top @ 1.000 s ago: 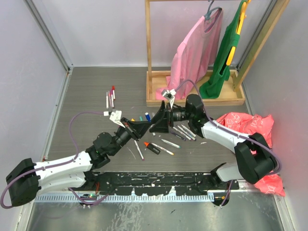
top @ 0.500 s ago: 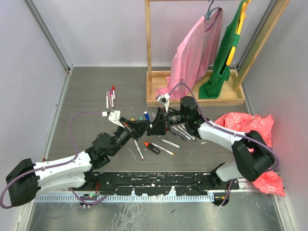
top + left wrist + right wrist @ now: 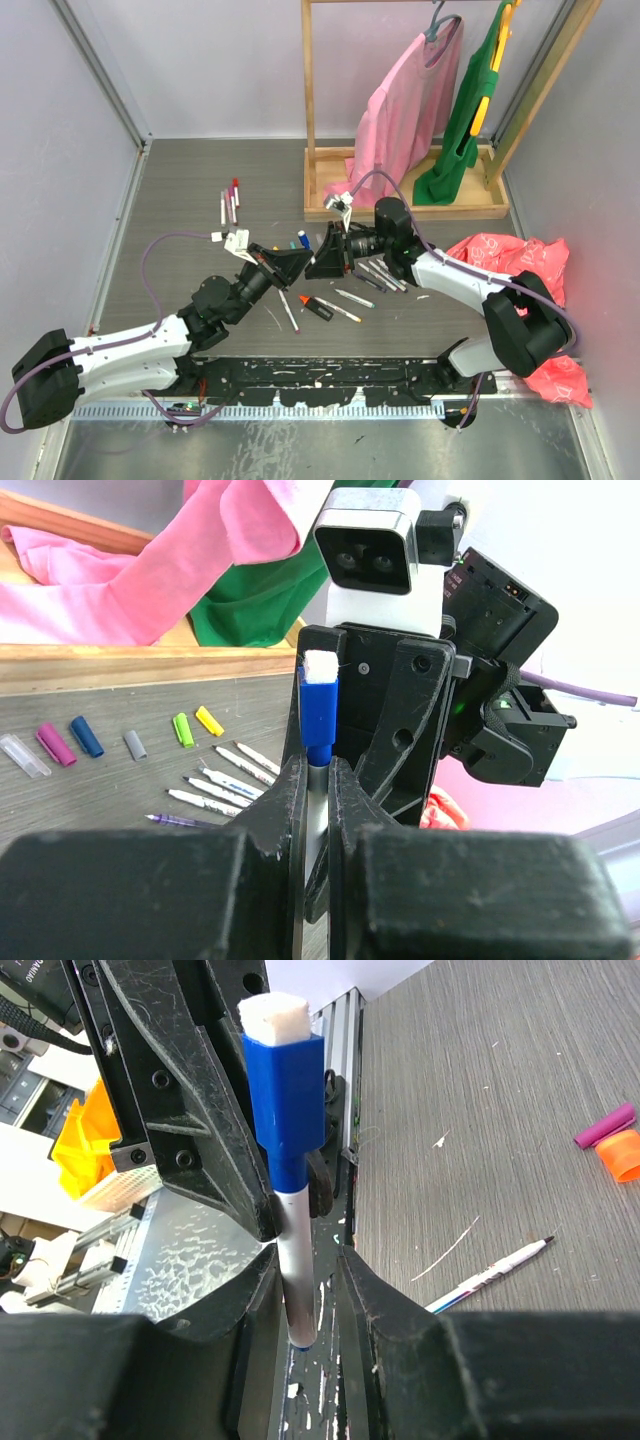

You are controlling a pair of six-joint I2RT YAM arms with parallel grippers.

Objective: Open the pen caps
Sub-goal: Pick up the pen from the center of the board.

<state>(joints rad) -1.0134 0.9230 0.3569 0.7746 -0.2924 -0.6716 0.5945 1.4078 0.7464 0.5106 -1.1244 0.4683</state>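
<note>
A pen with a grey barrel (image 3: 297, 1280) and a blue cap (image 3: 320, 715) is held up over the table middle (image 3: 311, 260). My left gripper (image 3: 318, 765) is shut on the barrel just under the cap. My right gripper (image 3: 305, 1260) faces it, jaws narrowed around the barrel's lower end. One finger touches the barrel and a thin gap shows on the other side. Loose pen caps lie beyond: purple (image 3: 55, 743), blue (image 3: 87, 736), grey (image 3: 134, 744), green (image 3: 181, 729), yellow (image 3: 209, 720). Uncapped pens (image 3: 230, 775) lie near them.
An orange-and-black marker (image 3: 316, 307) and more pens (image 3: 380, 275) lie under the arms, with another pen bunch (image 3: 230, 205) at back left. A wooden rack base (image 3: 400, 208) with pink and green garments stands behind. A red bag (image 3: 510, 260) sits at right.
My right gripper has moved only slightly beside the left gripper, and its jaws have narrowed around the pen. The left gripper has kept its hold and place.
</note>
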